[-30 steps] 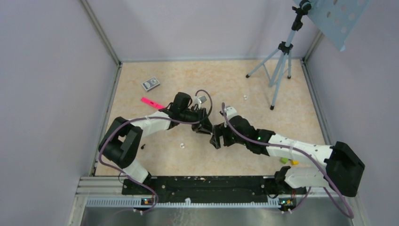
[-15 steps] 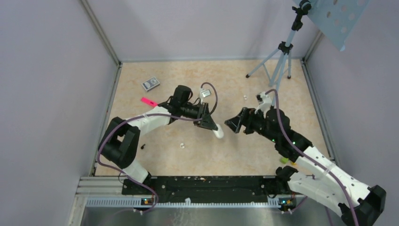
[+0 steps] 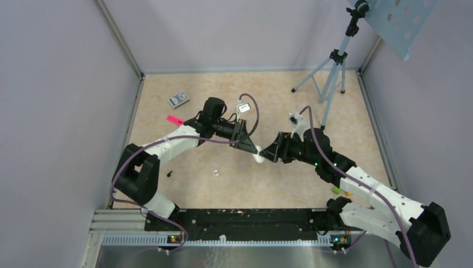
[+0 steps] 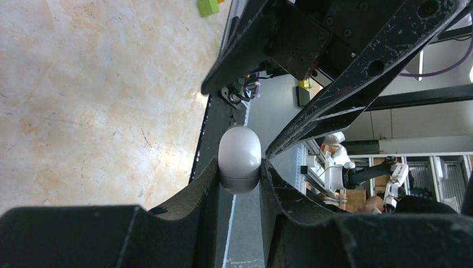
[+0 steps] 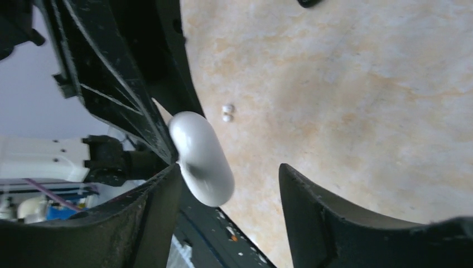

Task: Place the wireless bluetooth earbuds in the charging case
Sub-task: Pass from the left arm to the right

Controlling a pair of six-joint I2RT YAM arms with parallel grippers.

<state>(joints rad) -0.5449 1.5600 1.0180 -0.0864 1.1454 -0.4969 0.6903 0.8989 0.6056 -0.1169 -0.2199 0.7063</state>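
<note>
My left gripper (image 3: 254,151) (image 4: 239,167) is shut on a white pill-shaped object (image 4: 240,158) with a seam round it, which also shows in the top view (image 3: 260,158). My right gripper (image 3: 269,153) (image 5: 230,167) is open, and the free end of the pill (image 5: 202,157) lies between its fingers, against the left one. The earbuds (image 5: 227,113), two tiny white bits side by side, lie on the floor (image 3: 215,172), left of both grippers. The charging case (image 3: 169,173) is the pill; a very small black thing lies further left.
A tripod (image 3: 330,84) stands at the back right. A pink marker (image 3: 174,119) and a small grey box (image 3: 178,99) lie at the back left. Green and yellow blocks (image 3: 338,191) sit by the right arm. Walls enclose the floor.
The right arm swung away to the right, then came back, its open fingers now round the pill. The left gripper kept hold of the pill and rose.
</note>
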